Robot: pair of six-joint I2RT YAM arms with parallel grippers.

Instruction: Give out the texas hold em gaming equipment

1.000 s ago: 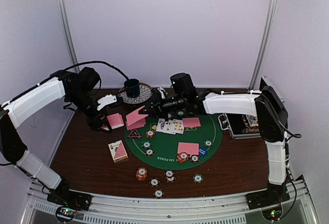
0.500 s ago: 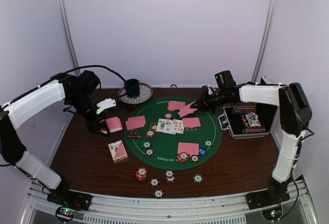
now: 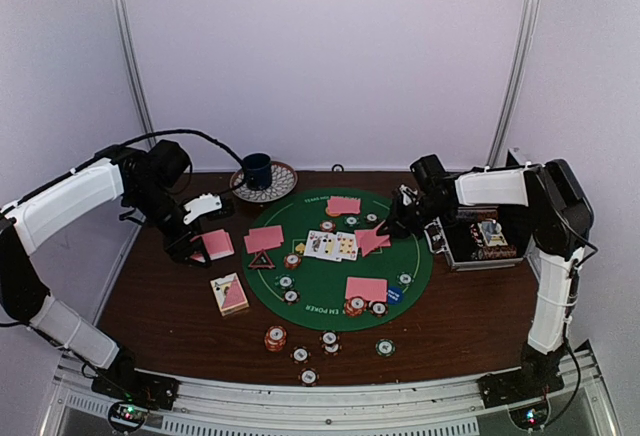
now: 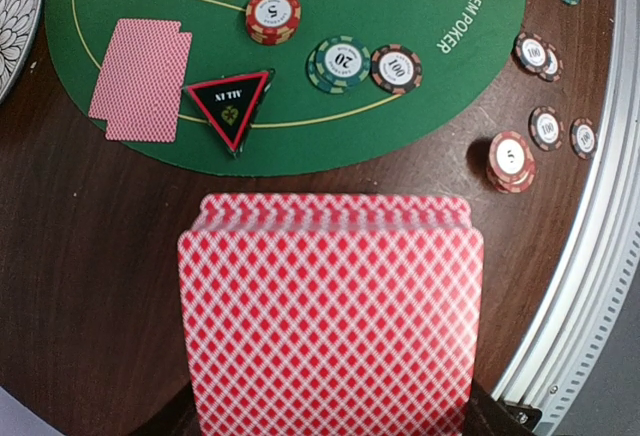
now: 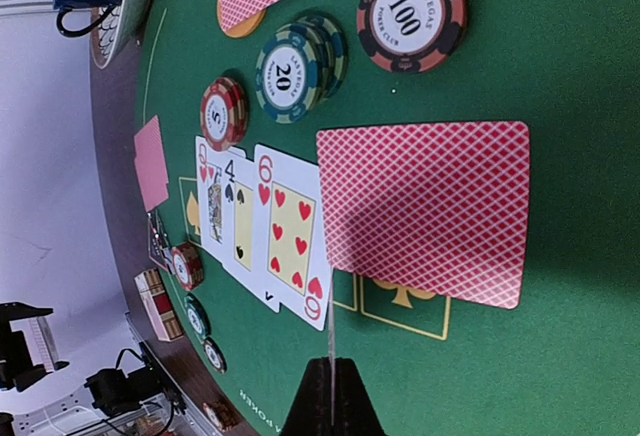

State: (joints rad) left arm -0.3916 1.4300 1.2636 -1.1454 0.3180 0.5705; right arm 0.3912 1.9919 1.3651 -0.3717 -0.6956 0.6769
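Two robot arms are reaching over a dark brown wooden table (image 3: 450, 306). The left gripper (image 3: 200, 248) is squeezing tight on a thick stack of pink-backed playing cards (image 4: 330, 326). It is holding the stack over the bare wood, just beside the left edge of the round green felt mat (image 3: 320, 281).

The right gripper (image 5: 331, 396) is pinching shut on one single pink-backed card (image 5: 330, 346) (its own camera is seeing that card edge on, as a thin line). It is hanging low over the right half of the mat, close to another pink-backed card lying flat (image 5: 425, 211).

Three face-up cards (image 3: 331, 246) are lying side by side in the middle of the mat. Small round striped poker chips (image 4: 340, 61) are sitting in little piles on the felt, and more chips (image 3: 275, 337) are sitting on the wood near the front. A small black triangle with a red rim (image 4: 229, 106) is lying at the mat's left edge, next to face-down cards (image 4: 140, 78).
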